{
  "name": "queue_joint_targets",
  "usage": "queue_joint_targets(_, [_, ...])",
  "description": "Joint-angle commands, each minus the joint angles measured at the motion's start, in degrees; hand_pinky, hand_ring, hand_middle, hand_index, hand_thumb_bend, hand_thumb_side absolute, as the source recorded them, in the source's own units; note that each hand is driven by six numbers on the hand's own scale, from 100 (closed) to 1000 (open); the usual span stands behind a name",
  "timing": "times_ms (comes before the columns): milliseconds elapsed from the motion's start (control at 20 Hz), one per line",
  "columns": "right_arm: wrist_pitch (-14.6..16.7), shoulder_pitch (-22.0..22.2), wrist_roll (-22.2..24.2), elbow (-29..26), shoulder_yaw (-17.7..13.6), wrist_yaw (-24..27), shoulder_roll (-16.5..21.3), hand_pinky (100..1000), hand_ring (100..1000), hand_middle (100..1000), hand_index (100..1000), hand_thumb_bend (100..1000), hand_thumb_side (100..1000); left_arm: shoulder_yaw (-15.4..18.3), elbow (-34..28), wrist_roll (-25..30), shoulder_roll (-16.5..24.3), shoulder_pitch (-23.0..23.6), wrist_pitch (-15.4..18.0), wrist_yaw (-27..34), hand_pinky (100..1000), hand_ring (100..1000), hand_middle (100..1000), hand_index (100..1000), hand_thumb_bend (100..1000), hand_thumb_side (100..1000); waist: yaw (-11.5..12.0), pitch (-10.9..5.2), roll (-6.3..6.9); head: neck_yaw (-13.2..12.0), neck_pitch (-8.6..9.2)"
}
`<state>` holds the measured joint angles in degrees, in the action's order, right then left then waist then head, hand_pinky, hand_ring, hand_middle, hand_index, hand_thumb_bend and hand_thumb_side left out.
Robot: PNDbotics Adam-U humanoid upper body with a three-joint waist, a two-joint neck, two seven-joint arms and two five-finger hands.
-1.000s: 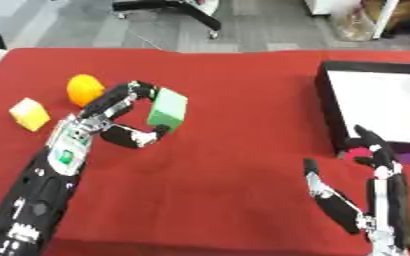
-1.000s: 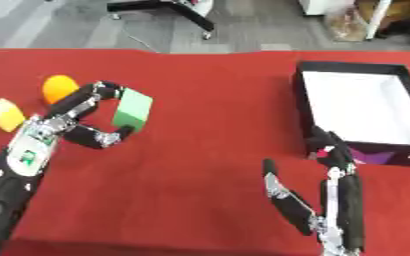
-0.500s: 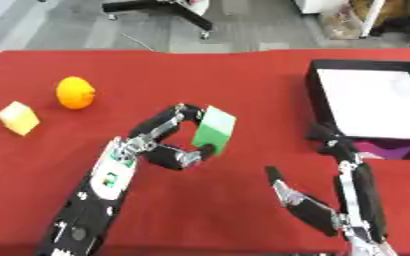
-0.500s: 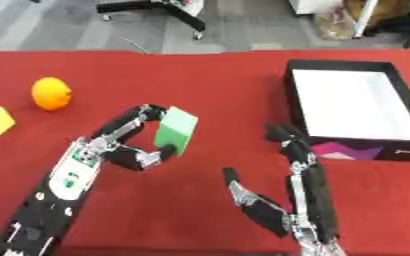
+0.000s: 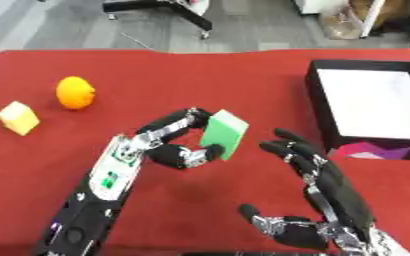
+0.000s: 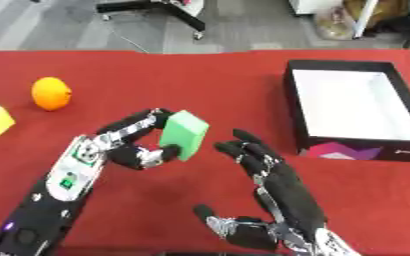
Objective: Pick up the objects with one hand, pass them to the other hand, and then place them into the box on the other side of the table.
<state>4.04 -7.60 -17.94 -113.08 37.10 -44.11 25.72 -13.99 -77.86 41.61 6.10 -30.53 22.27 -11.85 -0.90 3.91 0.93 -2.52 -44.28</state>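
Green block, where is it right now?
The green rectangular block is mid-table, pinched in the left hand, with the open right hand just to its right.

Left forearm (image 5: 103,192): black casing with a pale silver panel carrying small green markings near the wrist and a small purple light lower down. Left hand (image 5: 169,145): black fingers with silver joint links. Right hand (image 5: 327,192): black palm and fingers, silver metal parts along the fingers and at the wrist.
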Motion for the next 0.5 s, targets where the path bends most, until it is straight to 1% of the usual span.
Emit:
queue_joint_targets(50, [2.0, -0.9, 1.8, -1.5, -0.3, -1.2, 2.0, 796, 964, 792, 900, 555, 359, -0.1, -2.2, 3.7, 2.3, -1.5, -1.5, 2.9, 660, 580, 524, 602, 100, 708, 0.2, -0.77, -0.19, 0.4, 0.16])
queue_joint_targets(250, [3.1, -1.3, 2.3, -1.5, -0.8, -2.8, 2.3, 822, 974, 811, 911, 569, 357, 0.3, -3.8, 6.9, 3.9, -1.4, -4.5, 6.2, 661, 583, 527, 604, 100, 717, 0.3, -0.8, -0.24, 0.5, 0.16])
queue_joint_targets(400, [3.4, -1.8, 2.0, -1.5, -1.1, -4.4, 2.2, 842, 979, 841, 924, 564, 361, 0.5, -4.4, 9.4, 5.3, -1.0, -6.7, 8.7, 661, 584, 527, 605, 100, 738, 0.3, -0.8, -0.22, 0.5, 0.16])
queue_joint_targets(500, [3.3, -2.2, 1.9, -1.5, -1.2, -5.7, 2.0, 854, 978, 856, 931, 562, 365, 0.2, -4.7, 10.1, 6.0, -0.8, -8.0, 10.4, 661, 585, 527, 604, 100, 749, 0.3, -0.77, -0.19, 0.5, 0.16])
